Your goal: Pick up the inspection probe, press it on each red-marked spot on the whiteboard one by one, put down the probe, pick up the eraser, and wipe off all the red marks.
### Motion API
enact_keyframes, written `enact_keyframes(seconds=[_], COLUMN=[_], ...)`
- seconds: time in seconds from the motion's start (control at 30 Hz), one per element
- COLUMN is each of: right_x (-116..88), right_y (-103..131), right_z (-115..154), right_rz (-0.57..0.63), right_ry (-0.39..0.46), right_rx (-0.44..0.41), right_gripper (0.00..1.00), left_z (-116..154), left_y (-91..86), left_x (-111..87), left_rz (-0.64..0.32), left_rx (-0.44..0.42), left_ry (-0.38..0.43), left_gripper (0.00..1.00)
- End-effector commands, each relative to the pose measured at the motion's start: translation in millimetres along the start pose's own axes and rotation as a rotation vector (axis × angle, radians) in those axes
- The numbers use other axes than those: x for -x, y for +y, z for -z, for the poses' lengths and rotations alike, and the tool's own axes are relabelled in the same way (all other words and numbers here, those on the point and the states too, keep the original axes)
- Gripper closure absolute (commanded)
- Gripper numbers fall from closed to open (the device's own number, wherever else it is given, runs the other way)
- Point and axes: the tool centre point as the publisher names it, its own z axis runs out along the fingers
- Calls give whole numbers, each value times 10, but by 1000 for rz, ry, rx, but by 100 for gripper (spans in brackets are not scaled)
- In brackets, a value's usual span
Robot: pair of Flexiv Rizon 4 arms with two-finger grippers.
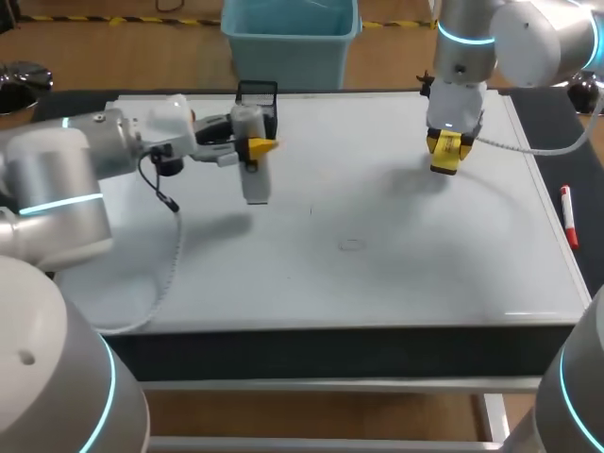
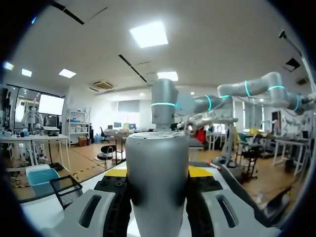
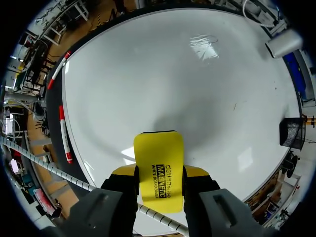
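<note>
My left gripper point(image 1: 253, 148) hangs over the whiteboard's point(image 1: 377, 255) far left part, shut on the grey cylindrical inspection probe point(image 1: 256, 181), which points down above the board. In the left wrist view the probe point(image 2: 158, 182) fills the gap between the fingers. Over the far right part of the board, my right gripper point(image 1: 445, 151) is shut on the yellow eraser point(image 1: 445, 156). The right wrist view shows the eraser point(image 3: 159, 170) clamped from both sides, above the white board point(image 3: 173, 84). I see a few small, thin red marks on the board.
A black mesh basket point(image 1: 257, 94) stands at the board's far edge behind the probe. A red-capped marker point(image 1: 568, 215) lies on the dark strip right of the board; the right wrist view shows two such markers point(image 3: 64, 133).
</note>
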Motion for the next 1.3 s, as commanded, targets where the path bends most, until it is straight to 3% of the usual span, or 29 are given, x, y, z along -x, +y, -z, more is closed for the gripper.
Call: enact_keyframes(seconds=[0.03,0.57,1.17,1.3], right_x=[-2,-2,-2,193], right_y=[-13,-13,-13,252], right_z=[8,8,8,-49], right_rz=[2,2,2,57], right_ry=[3,3,3,1], right_rx=[0,0,0,6], right_gripper=[100,100,100,100], left_z=[175,602,602,602], left_y=[3,-80,-80,-80], left_x=[116,294,294,294], left_rz=[3,-19,-19,-19], left_rx=[0,22,22,22], left_ry=[35,11,11,11], left_gripper=[100,100,100,100])
